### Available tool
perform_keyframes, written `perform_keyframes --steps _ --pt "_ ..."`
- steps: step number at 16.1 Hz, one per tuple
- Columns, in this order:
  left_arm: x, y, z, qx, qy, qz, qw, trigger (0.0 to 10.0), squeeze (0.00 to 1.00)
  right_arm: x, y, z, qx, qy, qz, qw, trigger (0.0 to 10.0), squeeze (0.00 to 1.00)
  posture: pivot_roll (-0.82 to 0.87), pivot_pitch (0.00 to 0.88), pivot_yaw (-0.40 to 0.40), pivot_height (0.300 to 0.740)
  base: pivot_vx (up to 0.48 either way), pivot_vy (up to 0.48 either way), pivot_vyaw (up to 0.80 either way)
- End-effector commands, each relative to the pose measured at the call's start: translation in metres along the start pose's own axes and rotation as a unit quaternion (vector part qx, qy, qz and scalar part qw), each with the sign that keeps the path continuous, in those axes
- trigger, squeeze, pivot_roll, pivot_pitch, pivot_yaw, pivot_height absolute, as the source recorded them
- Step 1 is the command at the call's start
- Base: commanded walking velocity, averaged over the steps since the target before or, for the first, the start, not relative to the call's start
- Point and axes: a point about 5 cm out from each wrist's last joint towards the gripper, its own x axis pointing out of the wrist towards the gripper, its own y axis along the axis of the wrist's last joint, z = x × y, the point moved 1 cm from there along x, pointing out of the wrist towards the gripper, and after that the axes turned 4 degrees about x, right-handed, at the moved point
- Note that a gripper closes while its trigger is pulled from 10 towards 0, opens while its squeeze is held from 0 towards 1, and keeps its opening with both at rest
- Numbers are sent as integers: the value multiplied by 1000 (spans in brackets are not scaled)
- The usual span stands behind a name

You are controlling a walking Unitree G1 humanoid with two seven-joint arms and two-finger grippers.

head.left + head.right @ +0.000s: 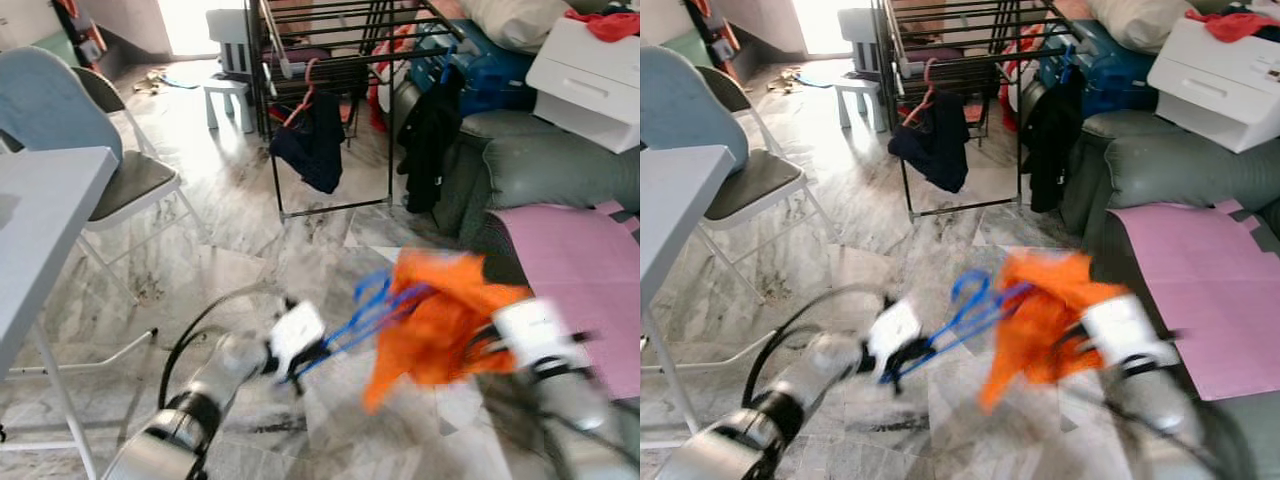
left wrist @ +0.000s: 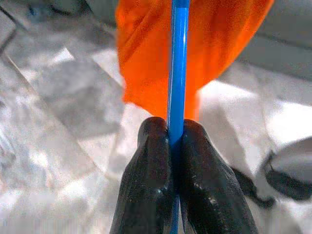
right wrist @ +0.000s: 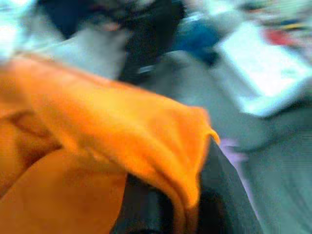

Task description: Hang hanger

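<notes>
Between our two arms, low over the marble floor (image 1: pixel 250 240), we carry the hanger (image 1: pixel 365 310) with its orange cloth (image 1: pixel 440 320), so we judge the carrying step is under way. Our left gripper (image 2: pixel 176 146) pinches the thin blue bar between pressed-together fingers; our right gripper (image 3: pixel 165 204) is closed on the cloth. Next we must reach the rack (image 1: pixel 330 60), well ahead, and hook the hanger over a rail.

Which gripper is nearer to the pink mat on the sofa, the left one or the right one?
Right. The right gripper, holding the orange garment, is beside the pink mat; the left gripper is farther off, pinching the blue hanger.
</notes>
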Motion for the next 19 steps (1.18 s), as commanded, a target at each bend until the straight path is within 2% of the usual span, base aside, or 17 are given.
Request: perform_keyframes --steps 1,3,4,5,7,8,10,11,13,14,15,16,17,19 --pt "-2 0 0 25 -15 -6 1000 0 0 8 21 25 8 -70 38 997 0 0 -76 0 42 740 0 0 0" --pt "-7 -9 3 49 -39 -22 998 0 0 15 32 54 16 -152 43 987 0 0 -84 0 50 740 0 0 0" --pt "-8 -9 4 48 -54 -15 997 0 0 19 31 66 32 -188 30 981 0 0 -83 0 48 740 0 0 0" --pt "-11 -5 7 50 -87 12 995 0 0 21 21 79 29 -230 -1 973 0 0 -77 0 45 740 0 0 0" --pt "-14 0 10 33 -123 44 991 0 0 18 4 87 45 -265 -45 962 0 0 -64 0 35 740 0 0 0" --pt "-15 2 9 17 -130 56 990 0 0 14 -8 92 62 -289 -73 953 0 0 -58 0 31 740 0 0 0" --pt "-17 0 1 8 -90 51 995 0 0 7 -19 92 76 -304 -96 945 0 0 -53 0 28 740 0 0 0" --pt "-18 -3 -6 -17 -50 48 997 0 0 4 -25 88 83 -302 -105 944 0 0 -49 0 25 740 0 0 0" --pt "-17 -6 -18 -88 48 49 994 0 0 -4 -31 73 95 -276 -105 951 0 0 -48 0 19 740 0 0 0" --pt "-16 -12 -24 -148 128 45 980 3725 0 -8 -25 49 131 -223 -70 964 0 0 -42 0 11 740 0 0 0" --pt "-17 -12 -26 -156 153 53 974 3804 0 -10 -22 41 138 -206 -57 967 0 0 -40 0 8 740 0 0 0" --pt "-17 -13 -29 -154 190 41 969 7765 0 -12 -20 31 141 -182 -47 972 0 0 -36 0 1 740 0 0 0" --pt "-18 -12 -34 -158 229 39 960 10000 0 -16 -17 21 148 -163 -36 975 0 0 -24 0 -9 740 0 0 0" --pt "-25 -3 -52 -165 334 55 926 10000 0 -28 -9 -6 172 -121 -14 978 0 0 -8 0 -21 740 0 0 0"
